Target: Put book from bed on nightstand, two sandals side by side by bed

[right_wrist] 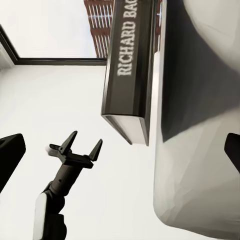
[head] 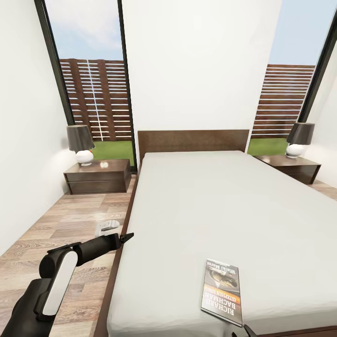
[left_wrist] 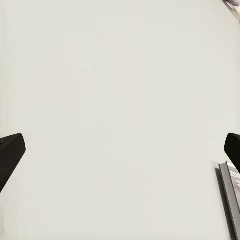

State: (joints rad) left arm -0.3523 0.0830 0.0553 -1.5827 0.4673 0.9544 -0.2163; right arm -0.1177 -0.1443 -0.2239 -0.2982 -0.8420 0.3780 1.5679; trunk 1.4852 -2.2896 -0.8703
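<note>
The book point(head: 223, 291) lies flat on the white mattress of the bed point(head: 224, 206), near the foot edge closest to you and toward the right half; the cover reads "RICHARD BACHMAN" with an orange band across it. In the right wrist view the book point(right_wrist: 129, 70) sits at the mattress edge, spine lettering legible.

Your left tool point(head: 125, 238) reaches over the bed's left edge, about level with the mattress top, well apart from the book; the right wrist view shows the left tool point(right_wrist: 76, 148) with both fingers spread and nothing between them. From the left wrist camera you look onto plain mattress, with a corner of the book point(left_wrist: 231, 195) at the frame edge.

Your right tool point(head: 248, 331) shows only as a dark tip at the lower edge of the head view, just beside the book's near corner; cannot tell whether it is parted or closed.

One pale sandal point(head: 107, 227) lies on the wood floor beside the bed's left side. A nightstand point(head: 98, 176) with a lamp point(head: 81, 143) stands left of the headboard; a second nightstand point(head: 291, 167) stands right.
</note>
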